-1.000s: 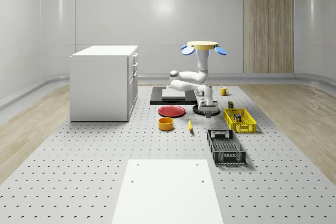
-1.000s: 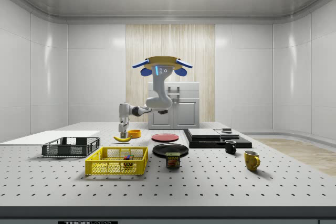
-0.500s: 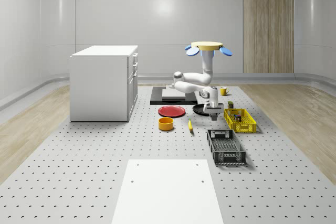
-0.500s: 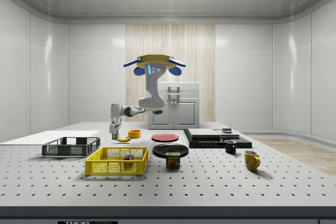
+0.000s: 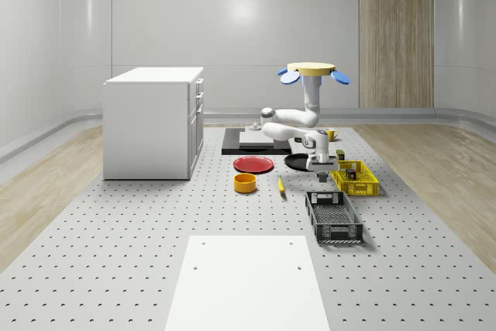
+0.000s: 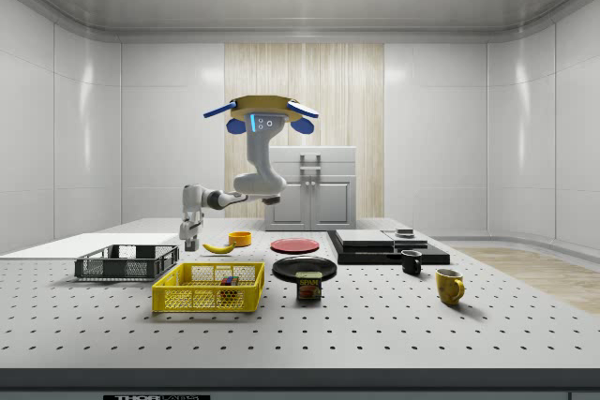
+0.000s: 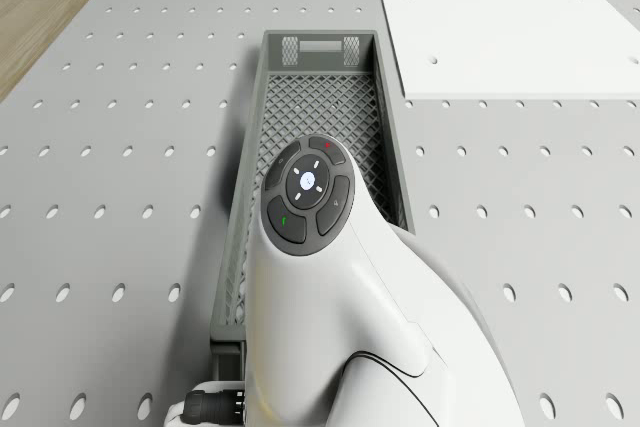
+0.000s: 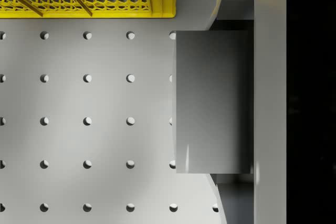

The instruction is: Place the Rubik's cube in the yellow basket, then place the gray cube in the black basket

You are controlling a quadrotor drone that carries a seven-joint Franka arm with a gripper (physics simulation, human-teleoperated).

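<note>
The gripper (image 5: 322,175), clamped on the gray cube (image 8: 211,101), hangs between the yellow basket (image 5: 354,178) and black basket (image 5: 333,217); the drone (image 5: 312,72) hovers behind. The cube looks rigid, smooth and light, so flat opposite faces probably suit the hold.

— Where's the gray cube (image 8: 212,102)?
— Held aloft, just off the yellow basket (image 5: 355,178) corner.
— And the black basket (image 5: 333,218)?
— At the yellow one's seven o'clock in the whole-scene view, lengthwise.
</note>
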